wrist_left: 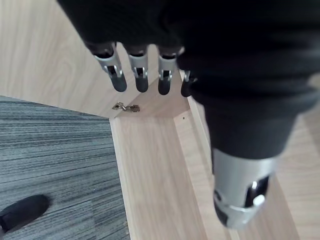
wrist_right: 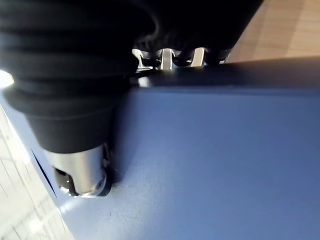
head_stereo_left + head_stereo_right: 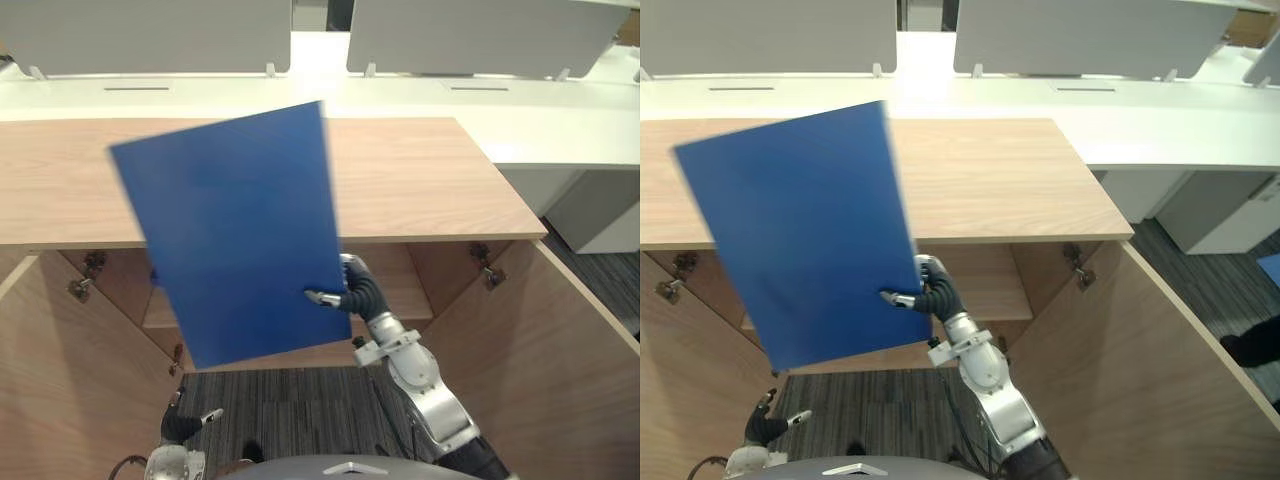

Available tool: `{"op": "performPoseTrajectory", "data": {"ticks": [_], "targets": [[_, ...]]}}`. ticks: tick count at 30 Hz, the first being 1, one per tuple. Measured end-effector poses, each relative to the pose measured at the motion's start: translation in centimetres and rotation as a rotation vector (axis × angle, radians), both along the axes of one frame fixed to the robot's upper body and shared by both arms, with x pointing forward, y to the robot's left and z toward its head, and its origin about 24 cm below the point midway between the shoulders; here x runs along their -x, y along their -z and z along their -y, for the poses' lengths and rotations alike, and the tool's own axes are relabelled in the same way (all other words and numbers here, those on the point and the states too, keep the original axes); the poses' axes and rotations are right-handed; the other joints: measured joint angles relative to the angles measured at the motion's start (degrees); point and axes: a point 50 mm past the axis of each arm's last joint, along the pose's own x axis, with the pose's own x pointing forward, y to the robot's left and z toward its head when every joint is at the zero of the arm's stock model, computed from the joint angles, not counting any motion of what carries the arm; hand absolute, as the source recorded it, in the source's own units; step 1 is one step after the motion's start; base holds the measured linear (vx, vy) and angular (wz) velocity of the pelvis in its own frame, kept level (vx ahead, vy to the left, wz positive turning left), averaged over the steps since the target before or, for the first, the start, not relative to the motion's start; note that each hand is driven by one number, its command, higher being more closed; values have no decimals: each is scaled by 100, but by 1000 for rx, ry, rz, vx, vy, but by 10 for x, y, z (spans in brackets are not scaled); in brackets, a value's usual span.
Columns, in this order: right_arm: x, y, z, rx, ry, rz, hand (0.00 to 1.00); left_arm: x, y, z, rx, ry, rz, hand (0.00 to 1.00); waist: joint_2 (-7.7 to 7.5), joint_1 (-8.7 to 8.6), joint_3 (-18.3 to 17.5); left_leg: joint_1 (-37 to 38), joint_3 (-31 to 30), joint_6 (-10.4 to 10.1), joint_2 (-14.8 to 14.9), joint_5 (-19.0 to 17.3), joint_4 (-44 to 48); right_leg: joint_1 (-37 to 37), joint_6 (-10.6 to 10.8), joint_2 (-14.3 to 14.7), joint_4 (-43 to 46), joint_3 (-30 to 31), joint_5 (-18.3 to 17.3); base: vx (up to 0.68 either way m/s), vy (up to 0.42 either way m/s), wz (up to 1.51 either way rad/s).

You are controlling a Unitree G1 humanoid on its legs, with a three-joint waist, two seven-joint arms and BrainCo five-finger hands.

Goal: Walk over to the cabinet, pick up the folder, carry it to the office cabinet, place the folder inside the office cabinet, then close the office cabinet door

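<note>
Closest to you, low by the carpet, the left hand hangs idle beside the left door; its fingers are loose and nearly straight, and it holds nothing.

Just above and ahead, your right hand has the blue folder pinched at its lower right corner; the thumb lies across the front face and the fingers curl round behind. The forearm rises from the lower right with the wrist bent up, so the folder stands nearly upright, tilted to the left, in front of the opening.

I'd judge the pick-up and the carry done; you are at the office cabinet with both doors swung wide, the right door included. The folder is not yet inside; on the shelf behind it a bit of another blue thing shows, just left of the folder. What remains is placing it, letting go, and closing the door.

Beyond the wooden top run the white desks and their grey partitions.
</note>
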Motion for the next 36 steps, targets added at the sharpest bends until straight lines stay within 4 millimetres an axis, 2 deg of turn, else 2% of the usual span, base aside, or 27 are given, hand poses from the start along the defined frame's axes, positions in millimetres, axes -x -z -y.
{"op": "performPoseTrajectory", "data": {"ticks": [1,2,3,5,7,10,15,18,21,23,26,27,36], "targets": [[-7,-4,-8,60,-42,42,100,-18,-6,-2,-15,22,44,0,-94,19,218,-333,-9,30,50,-76,388,-287,-34,3,271,41,-33,-97,-18,-6],[-10,-7,-12,84,-62,62,100,-27,-10,-2,-25,35,69,0,-72,40,378,-554,-8,41,97,-164,661,-455,-39,10,404,54,-51,-138,-46,0],[-15,-11,-17,132,-87,98,100,-42,-16,-2,-35,49,107,0,-157,60,573,-871,-24,73,173,-313,1108,-648,-42,27,617,55,-76,-162,-54,2],[-24,-15,-24,240,-128,155,100,-63,-25,1,-39,69,167,0,-13,90,995,-1658,-101,122,363,-651,2081,-1247,-17,71,1229,55,-233,-197,-22,6],[-26,-12,-24,300,-139,170,100,-70,-28,2,-41,81,183,0,85,99,1303,-1953,-177,127,402,-801,2490,-1552,-10,56,1679,53,-400,-192,23,12],[-30,-11,-22,407,-151,217,100,-74,-33,-4,-67,91,195,0,141,140,1528,-2592,-224,92,481,-971,3002,-2252,-73,17,2334,41,-664,-178,9,8],[-37,-19,-15,498,-134,276,100,-89,-42,-6,-93,126,232,0,215,152,1899,-3524,-355,103,644,-1058,3681,-3148,-123,63,3005,-1,-775,-122,-12,5],[-36,-28,-17,468,-123,309,100,-97,-49,-1,-89,143,271,0,239,171,2004,-4184,-370,134,804,-1184,4168,-3790,-154,90,3443,18,-873,-95,-10,-8],[-36,-47,-12,379,-90,345,100,-112,-62,9,-70,153,349,0,285,218,2128,-4763,-364,156,915,-1283,4561,-4398,-156,108,3842,47,-946,-75,-18,-9],[-39,-59,-5,312,-50,357,100,-121,-73,9,-74,148,397,0,319,250,2238,-5005,-382,171,946,-1311,4745,-4655,-163,108,4061,49,-999,-54,-23,-2],[-47,-83,12,181,71,394,100,-137,-90,13,-71,156,477,0,341,287,2363,-5495,-463,192,984,-1336,4983,-5123,-168,106,4345,10,-1073,-30,-39,7],[-52,-95,24,102,148,408,100,-146,-101,15,-69,158,531,0,346,306,2465,-5715,-509,192,994,-1336,5075,-5324,-190,100,4460,-26,-1103,0,-48,7],[-69,-124,64,-94,338,422,100,-157,-122,19,-47,142,640,0,343,365,2573,-6184,-530,227,1047,-1312,5237,-5830,-203,105,4709,-45,-1157,45,-47,1]]}}
